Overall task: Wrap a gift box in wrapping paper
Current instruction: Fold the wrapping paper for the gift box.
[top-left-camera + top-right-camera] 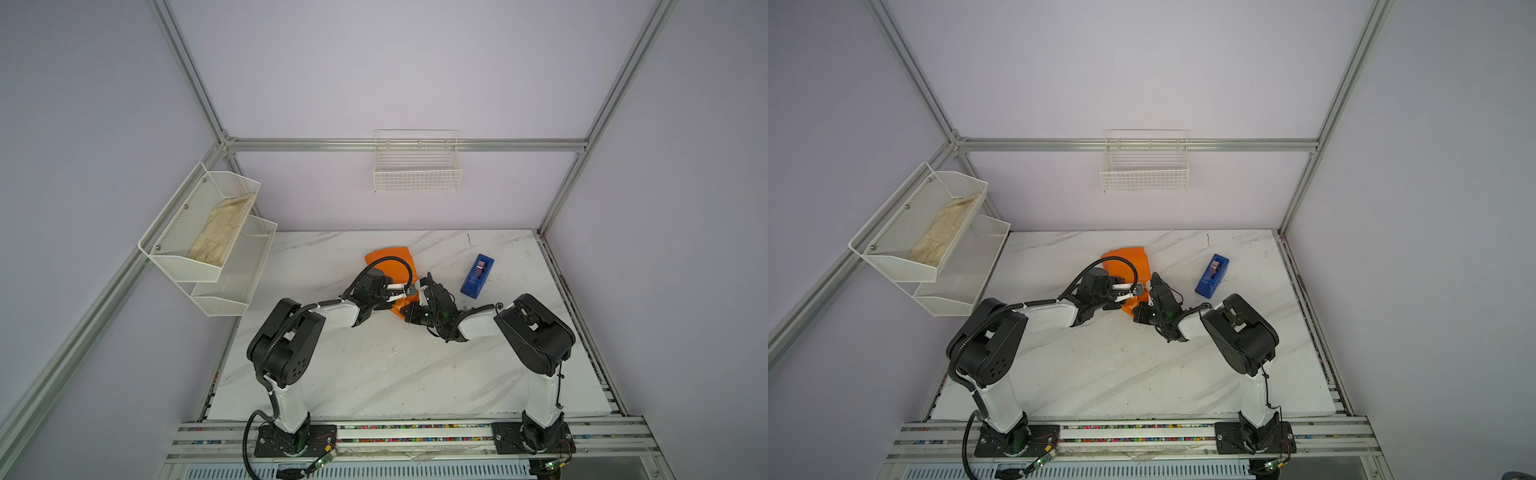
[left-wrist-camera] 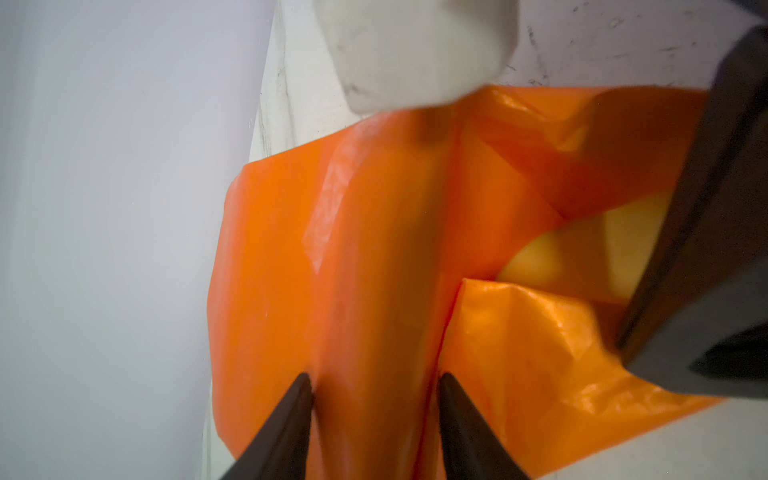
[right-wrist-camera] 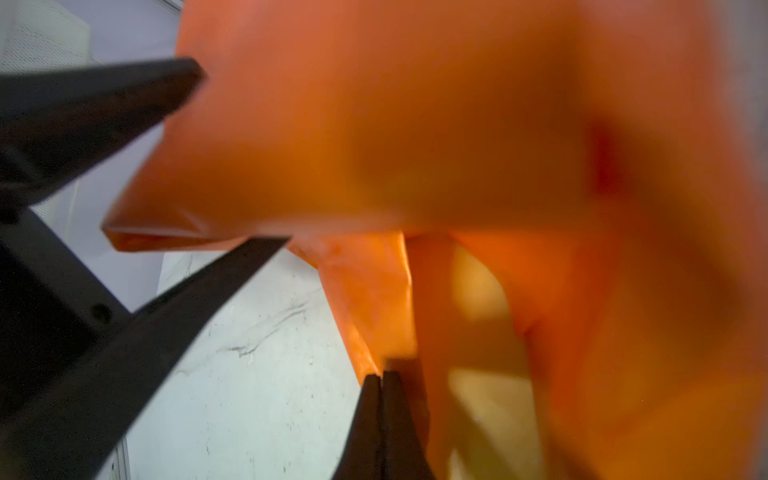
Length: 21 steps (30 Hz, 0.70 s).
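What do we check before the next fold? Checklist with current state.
1. Right gripper shut on a flap edge of the wrapping paper: ok.
2. Left gripper straddling a paper-covered ridge, fingers touching it: ok.
3. Gift box position under the paper: hidden, cannot tell.
4. Wrap closed: not ok, a pocket gapes, yellow inside showing.
5. Tape dispenser standing apart from the paper, on the table: ok.

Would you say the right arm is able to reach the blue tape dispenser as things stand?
Probably, once freed: bare table lies between the tape dispenser and the right gripper, but its jaws are shut on the wrapping paper.
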Each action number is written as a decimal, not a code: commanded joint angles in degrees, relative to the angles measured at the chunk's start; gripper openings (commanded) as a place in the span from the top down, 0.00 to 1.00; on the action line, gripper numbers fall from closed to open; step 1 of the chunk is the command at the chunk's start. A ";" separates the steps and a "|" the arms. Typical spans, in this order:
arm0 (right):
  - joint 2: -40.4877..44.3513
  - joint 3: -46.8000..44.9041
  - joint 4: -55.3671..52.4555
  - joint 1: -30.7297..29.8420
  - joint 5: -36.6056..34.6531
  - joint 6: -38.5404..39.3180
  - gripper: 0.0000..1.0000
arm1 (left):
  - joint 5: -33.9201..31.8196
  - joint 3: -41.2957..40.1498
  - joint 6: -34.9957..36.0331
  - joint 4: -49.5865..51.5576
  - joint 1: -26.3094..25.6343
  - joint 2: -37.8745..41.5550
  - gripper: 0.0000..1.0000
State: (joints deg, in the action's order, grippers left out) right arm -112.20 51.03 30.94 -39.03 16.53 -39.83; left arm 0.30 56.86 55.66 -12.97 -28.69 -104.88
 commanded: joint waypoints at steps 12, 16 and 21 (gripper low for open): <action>4.80 -4.01 -3.07 -2.40 -1.37 -1.17 0.98 | -0.87 1.22 0.15 8.80 0.12 -3.19 0.53; 10.27 -3.32 -6.38 -0.84 -2.13 0.20 0.95 | -0.82 1.29 0.14 8.91 0.12 -3.47 0.53; 14.74 -3.04 -9.96 4.52 -2.29 2.65 0.92 | -0.82 1.06 0.14 8.85 0.12 -3.20 0.53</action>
State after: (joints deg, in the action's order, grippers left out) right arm -99.77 47.40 24.84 -37.32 15.38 -39.07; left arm 0.30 56.88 55.70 -12.84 -28.69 -104.90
